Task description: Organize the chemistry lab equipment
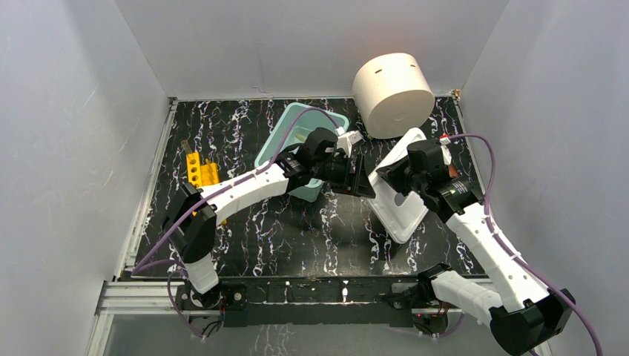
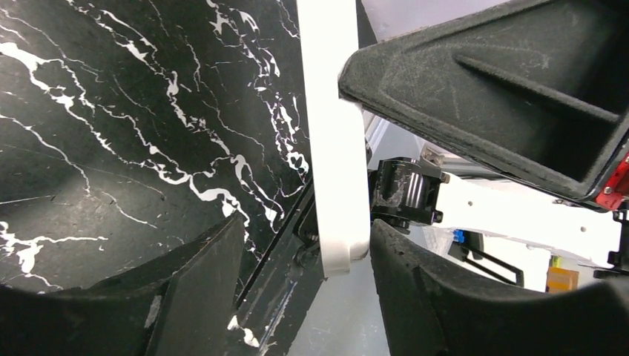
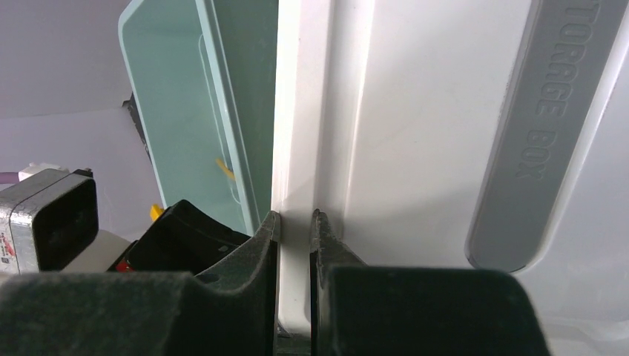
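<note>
A white storage-box lid (image 1: 400,211) is held tilted on edge just right of a teal bin (image 1: 297,119). My right gripper (image 1: 391,176) is shut on the lid's rim; in the right wrist view its fingers (image 3: 294,219) pinch the rim of the lid (image 3: 415,133) beside the bin (image 3: 200,96). My left gripper (image 1: 361,176) is open, and the lid's edge (image 2: 326,133) stands between its spread fingers (image 2: 305,222), close against the right finger. The tube, beaker, funnel, tubing, packet and brush are out of view. A small yellow piece (image 3: 222,169) shows inside the bin.
A big cream cylinder (image 1: 393,93) lies at the back right, close behind the lid. A yellow rack (image 1: 200,172) stands at the left of the black marbled table (image 1: 297,230). White walls enclose the table on three sides.
</note>
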Controlling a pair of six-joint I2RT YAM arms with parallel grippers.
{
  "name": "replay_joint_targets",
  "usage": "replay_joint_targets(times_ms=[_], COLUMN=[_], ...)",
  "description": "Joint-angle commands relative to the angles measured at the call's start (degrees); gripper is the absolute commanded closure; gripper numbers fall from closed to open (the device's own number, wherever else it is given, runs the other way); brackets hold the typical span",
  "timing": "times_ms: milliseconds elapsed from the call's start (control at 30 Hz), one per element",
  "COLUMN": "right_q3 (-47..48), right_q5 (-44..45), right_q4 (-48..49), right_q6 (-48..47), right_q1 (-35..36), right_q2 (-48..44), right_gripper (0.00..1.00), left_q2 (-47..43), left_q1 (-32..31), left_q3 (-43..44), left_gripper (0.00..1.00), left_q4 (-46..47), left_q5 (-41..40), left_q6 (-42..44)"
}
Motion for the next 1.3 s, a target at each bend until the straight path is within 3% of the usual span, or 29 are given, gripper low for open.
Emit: replay_joint_targets(times_ms=[0,233,567,767,933,1000,1133,1267], right_q3=[0.17,-1.06,-1.79,-2.13,-2.58,-2.54,-0.69,1.29], right_q5=[0.15,-0.11,-1.04,-1.67,-1.15,-0.6,0.55,-0.34], right_q4=[3.7,4.93,7.37,8.26,7.95,7.71,7.01,8.74], right_q6=[0.71,0.22,-0.95,-0.25,-0.13,-0.68,-7.53,-14.31], right_q1=[-0.38,-0.37,-0.34,-0.33,-0.34,-0.38,-0.41,-0.43], right_q2=[-1.48,-1.2,-0.48,-0.23,-0.19,-0.19,0.09,-0.72], right_gripper=[0.98,0.98,0.96,0.96,0.93,0.82,0.53,0.33], left_q2=[-0.71,0.24,2.34,4.47,4.63,3.9,2.13,-1.23], left_q1=[-0.4,-0.42,-0.43,-0.43,-0.35,-0.34,0.22,3.12], left_q3=[2.64,3.25,4.67,7.91,9.66,9.64,10.0,8.43], left_gripper=[0.43,0.67,0.71,0.69,0.94,1.0,1.0,1.0], left_q4=[3.22,3.73,2.87,-2.43,-5.58,-6.2,-8.31,-8.49], left_q5=[3.77,4.51,7.33,5.25,3.61,3.14,3.59,7.98], left_q6=[-1.32,-3.28,-3.39,-1.58,0.79,2.12,6.1,7.59])
